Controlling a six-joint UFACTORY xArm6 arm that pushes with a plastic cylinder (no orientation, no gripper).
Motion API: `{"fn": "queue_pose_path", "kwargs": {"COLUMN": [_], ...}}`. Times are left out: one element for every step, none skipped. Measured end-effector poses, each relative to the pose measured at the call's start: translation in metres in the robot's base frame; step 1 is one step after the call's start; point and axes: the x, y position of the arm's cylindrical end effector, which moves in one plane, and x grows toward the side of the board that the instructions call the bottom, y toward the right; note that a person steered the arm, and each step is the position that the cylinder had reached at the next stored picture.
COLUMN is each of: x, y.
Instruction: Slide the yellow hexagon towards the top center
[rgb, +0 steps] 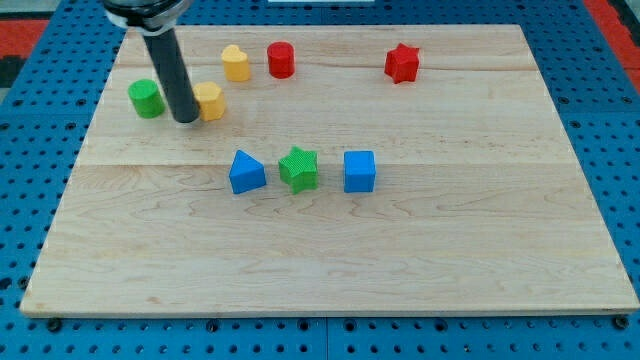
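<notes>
My tip (186, 119) touches yellow hexagon (210, 101) at its left; no jaws on rig. Push right & up w/ steady contact.

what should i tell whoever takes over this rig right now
My tip: down on the board, against the left side of the yellow hexagon, between it and the green cylinder.
Job's block: the yellow hexagon sits in the upper left part of the board, below and left of the yellow heart-like block and the red cylinder.
Done: tip is placed at the hexagon; the block is not yet at the top centre.
Left: push it right and up towards the top centre, steering around the yellow heart-like block and red cylinder, which lie close to that path.
</notes>
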Motion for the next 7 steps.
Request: {"fn": "queue_pose_path", "kwargs": {"x": [-0.003,0.000,0.007,0.003,0.003,0.000,-0.013], "y": [0.100,0.149,0.111,0.032,-0.008,-0.011,0.009]}}
